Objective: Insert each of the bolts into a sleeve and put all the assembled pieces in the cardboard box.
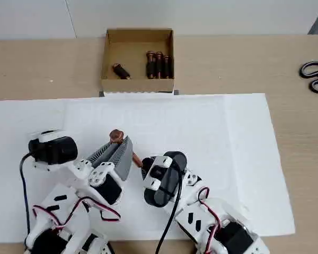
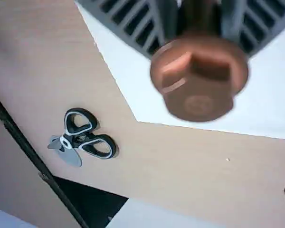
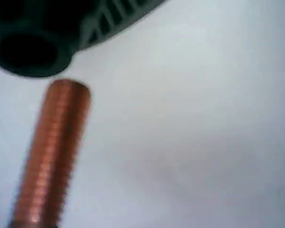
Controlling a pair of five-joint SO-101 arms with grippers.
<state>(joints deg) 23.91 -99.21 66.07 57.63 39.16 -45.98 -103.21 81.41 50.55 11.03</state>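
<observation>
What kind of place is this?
Probably a robotics lab bench: two small robot arms holding a bolt and a sleeve, a cardboard box of finished pieces, scissors on a wooden table.

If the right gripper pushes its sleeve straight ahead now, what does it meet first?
Likely the threaded tip of the bolt held by the left gripper, just off the sleeve mouth.

Bright, even light from above, soft shadows.
The white paper sheet (image 1: 212, 137) glows without glare; pale highlights streak the copper hexagonal bolt (image 2: 199, 78) between the left gripper's (image 1: 119, 143) jaws, while the black tubular sleeve (image 3: 66, 47) in the right gripper's (image 1: 146, 165) jaws shows only a dull sheen.
</observation>
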